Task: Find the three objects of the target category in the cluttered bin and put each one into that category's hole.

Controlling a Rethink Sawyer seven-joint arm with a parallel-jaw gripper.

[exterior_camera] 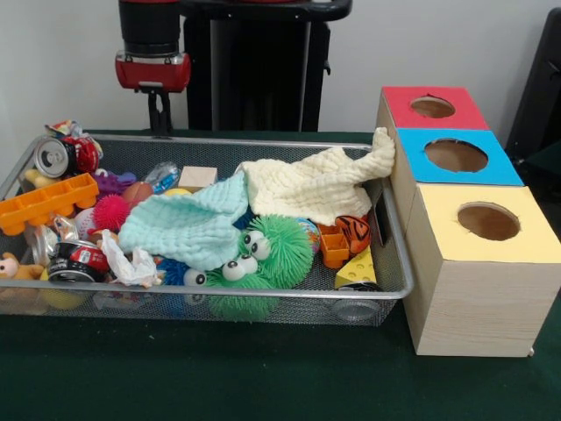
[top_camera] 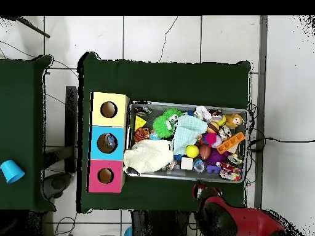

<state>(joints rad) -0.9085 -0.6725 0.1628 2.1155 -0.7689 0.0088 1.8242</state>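
Behind the cluttered bin [exterior_camera: 263,145] on the green worktop [exterior_camera: 219,377], gripper [exterior_camera: 160,123] hanging clear, seemingly shut and empty: search stage, one crinkled bottle [exterior_camera: 163,176] near the far rim awaiting a descent.

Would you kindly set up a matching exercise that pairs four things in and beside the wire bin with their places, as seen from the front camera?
Things:
1. mint cloth
2. cream cloth
3. orange block tray
4. yellow-topped box

Places:
A. draped up against the bin's end beside the boxes
B. at the bin's end away from the boxes
C. outside the bin, nearest the camera in the box row
D. mid-bin, just above the green fuzzy toy

Pairs: 1-D, 2-A, 3-B, 4-C
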